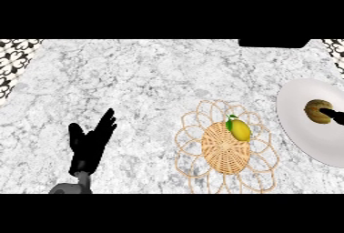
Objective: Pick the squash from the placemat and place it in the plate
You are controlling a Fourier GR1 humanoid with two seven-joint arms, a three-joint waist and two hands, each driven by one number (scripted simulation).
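1. Resting on the white plate (302, 136) at the right edge of the view is a brownish-yellow squash (316, 110), sitting in the plate's upper part.
2. A black robot hand, the right robot hand (333, 114), enters from the right edge; only dark fingers show, lying against the right side of the squash. Whether those fingers are curled round the squash or merely touching it cannot be told, as most of that hand is cut off by the frame.
3. The woven placemat (225, 148) lies on the desk (148, 82) just left of the plate, with a dense wicker centre and an open looped border. Its right loops come near the plate's rim; contact between them cannot be confirmed.
4. A yellow lemon-like fruit with a green leaf (239, 129) sits on the upper right part of the placemat's woven centre.
5. The left robot hand (89, 143) shows at lower left, above a grey forearm coming in from the lower edge. Its fingers are straight and spread apart, pointing up and slightly right, holding nothing and touching no object. It is well apart from the placemat.
6. The desk has a grey-white marbled surface. Patterned black-and-white tiling (15, 57) appears at the upper left and upper right corners.
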